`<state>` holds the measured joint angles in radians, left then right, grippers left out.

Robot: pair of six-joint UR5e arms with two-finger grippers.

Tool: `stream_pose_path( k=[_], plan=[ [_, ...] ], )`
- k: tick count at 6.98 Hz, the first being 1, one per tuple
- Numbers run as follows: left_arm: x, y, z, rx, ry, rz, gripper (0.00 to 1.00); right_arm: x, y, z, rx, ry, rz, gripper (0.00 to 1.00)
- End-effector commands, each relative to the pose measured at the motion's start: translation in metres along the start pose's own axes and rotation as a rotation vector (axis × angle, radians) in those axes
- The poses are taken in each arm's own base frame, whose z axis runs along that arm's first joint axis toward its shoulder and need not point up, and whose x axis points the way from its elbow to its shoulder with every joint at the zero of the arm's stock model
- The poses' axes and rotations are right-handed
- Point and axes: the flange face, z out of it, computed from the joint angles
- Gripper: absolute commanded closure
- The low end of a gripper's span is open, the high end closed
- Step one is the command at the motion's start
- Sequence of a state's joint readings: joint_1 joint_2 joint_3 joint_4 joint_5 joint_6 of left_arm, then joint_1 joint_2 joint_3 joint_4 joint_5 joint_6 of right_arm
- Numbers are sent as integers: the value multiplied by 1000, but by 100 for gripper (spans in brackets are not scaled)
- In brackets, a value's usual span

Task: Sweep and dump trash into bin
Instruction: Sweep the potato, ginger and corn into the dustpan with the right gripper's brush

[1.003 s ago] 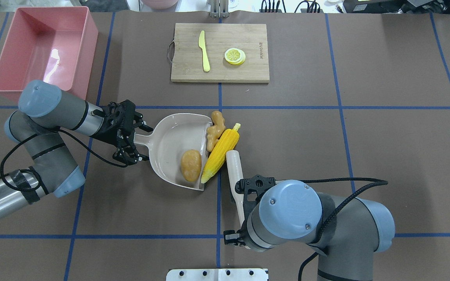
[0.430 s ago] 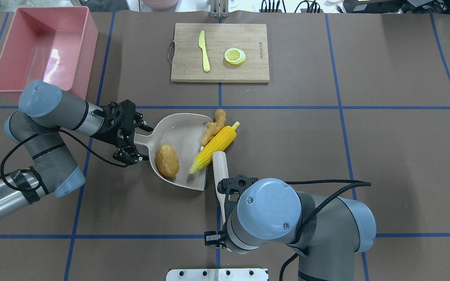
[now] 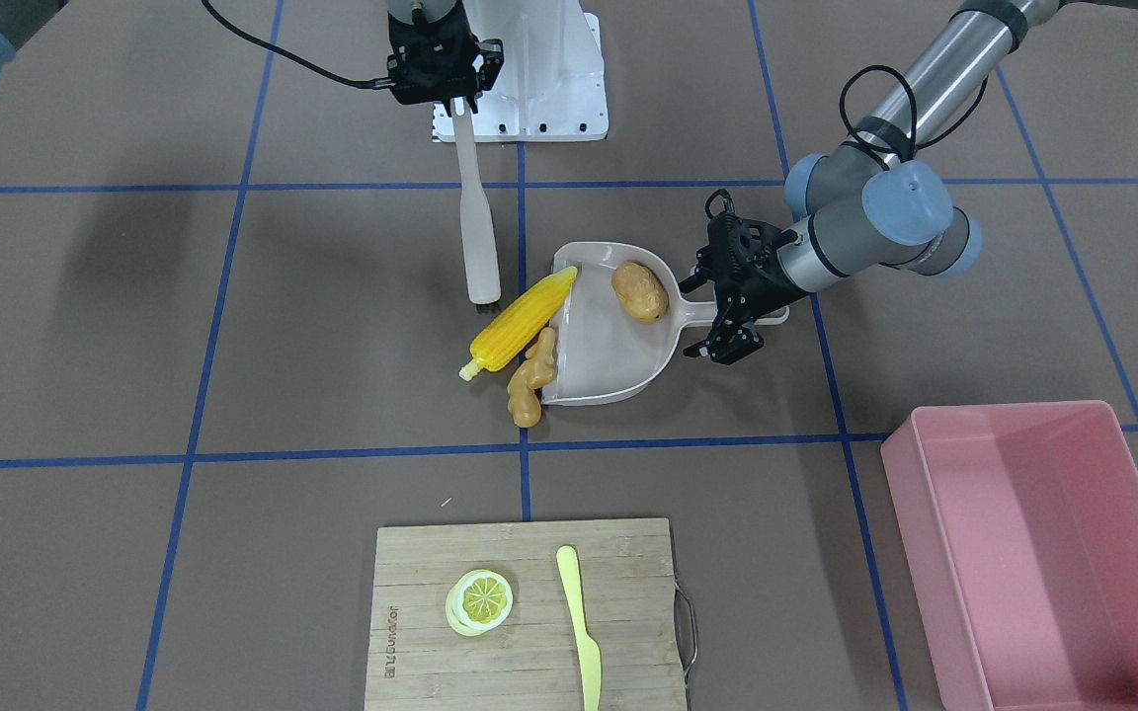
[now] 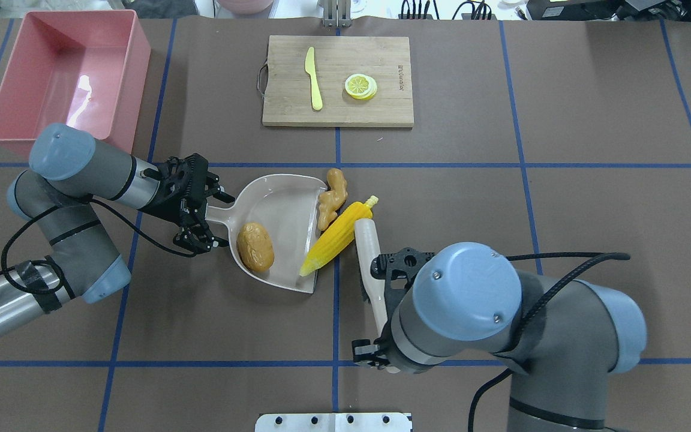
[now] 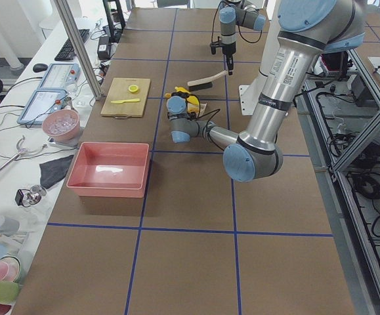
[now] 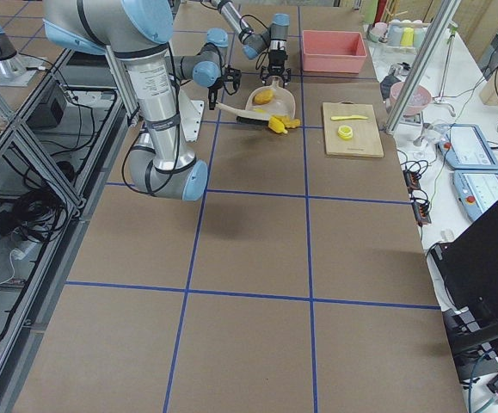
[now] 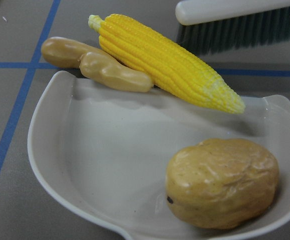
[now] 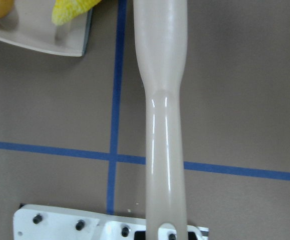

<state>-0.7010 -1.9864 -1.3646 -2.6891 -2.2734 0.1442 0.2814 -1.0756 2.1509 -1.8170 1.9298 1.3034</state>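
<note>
Right hand grips a brush beside the corn cob, whose tip overlaps the dustpan lip alongside the ginger root. Left hand sits open around the dustpan handle; potato inside. Pink bin sits far-left on the worktop.

Glossy smooth plastic dustpan and brush handle; corn bumpy, shiny; potato waxy, dimpled; bin glossy pink plastic; desk matt brown; wooden cutting board.

bin cropped, brush handle end cut off
</note>
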Motion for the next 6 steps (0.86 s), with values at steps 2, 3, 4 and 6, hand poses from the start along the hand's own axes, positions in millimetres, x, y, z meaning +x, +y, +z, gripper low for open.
stream_pose_path(
  k=[2, 3, 4, 6],
  plan=[
    [-1, 0, 1, -1, -1, -1, 4, 43, -39, -11, 41, 73, -58, 100],
    [-1, 0, 1, -1, -1, -1, 4, 43, -49, 4, 41, 103, -48, 100],
    [-1, 0, 1, -1, -1, -1, 4, 50, -65, 15, 44, 137, -85, 100],
    [0, 0, 1, -1, 0, 0, 4, 35, -83, 20, 53, 144, -81, 100]
  ],
)
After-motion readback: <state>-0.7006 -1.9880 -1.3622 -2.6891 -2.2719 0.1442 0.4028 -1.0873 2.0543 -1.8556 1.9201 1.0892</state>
